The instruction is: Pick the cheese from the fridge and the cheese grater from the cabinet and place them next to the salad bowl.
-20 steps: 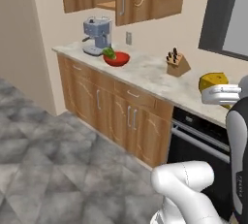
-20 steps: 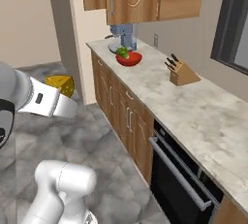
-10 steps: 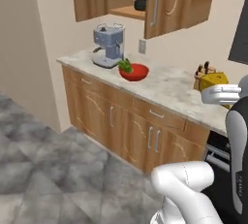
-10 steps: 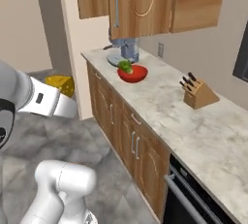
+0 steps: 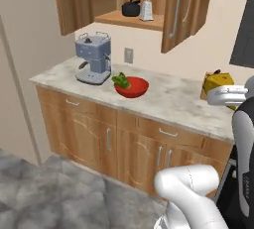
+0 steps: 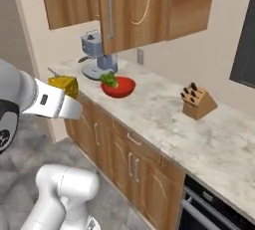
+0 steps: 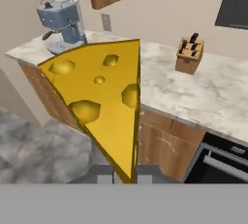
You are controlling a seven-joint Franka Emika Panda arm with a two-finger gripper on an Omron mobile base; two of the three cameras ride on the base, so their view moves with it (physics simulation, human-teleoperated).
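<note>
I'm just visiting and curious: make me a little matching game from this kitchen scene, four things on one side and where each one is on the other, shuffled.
Things:
1. cheese
2. cheese grater
3. salad bowl
4. knife block

Places:
A. on the counter, right beside the coffee machine
B. on the open cabinet shelf, next to a black pot
C. held up in the robot's jaws, off the counter
D. alone on the counter, further along from the red bowl toward the oven

Pairs: 1-C, 2-B, 3-A, 4-D
</note>
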